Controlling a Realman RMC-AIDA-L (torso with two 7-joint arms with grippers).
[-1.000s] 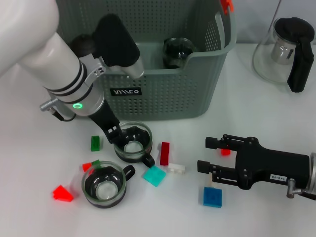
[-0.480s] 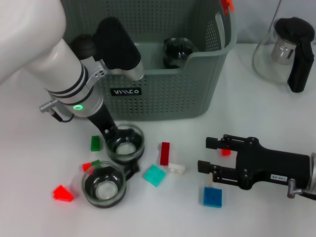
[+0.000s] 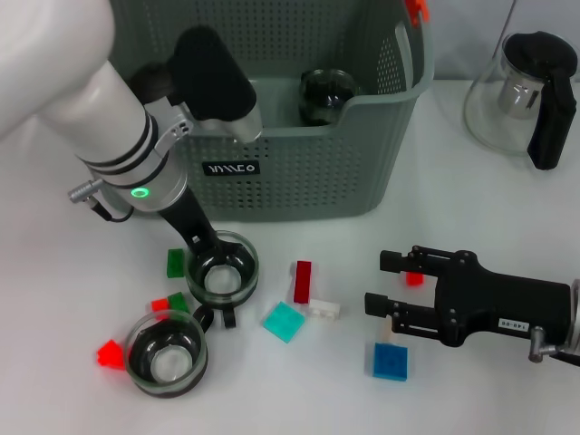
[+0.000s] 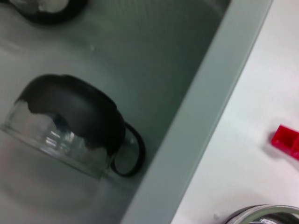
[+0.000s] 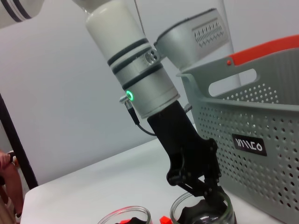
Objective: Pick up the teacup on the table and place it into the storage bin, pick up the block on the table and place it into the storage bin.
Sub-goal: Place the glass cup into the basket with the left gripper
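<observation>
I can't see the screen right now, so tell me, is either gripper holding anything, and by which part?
The left gripper holds a teacup by its rim, fingers clamped over the near edge. The right gripper holds nothing.

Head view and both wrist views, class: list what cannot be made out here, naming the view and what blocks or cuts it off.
- Left gripper grip on the teacup: head view, finger contact hidden by the gripper body; right wrist view cuts the cup at the edge.
- Storage bin floor: head view, front wall and left arm hide most of it.
- Second teacup in the bin: left wrist view, blurred.
- Glass teapot: head view, cut by the edge.
</observation>
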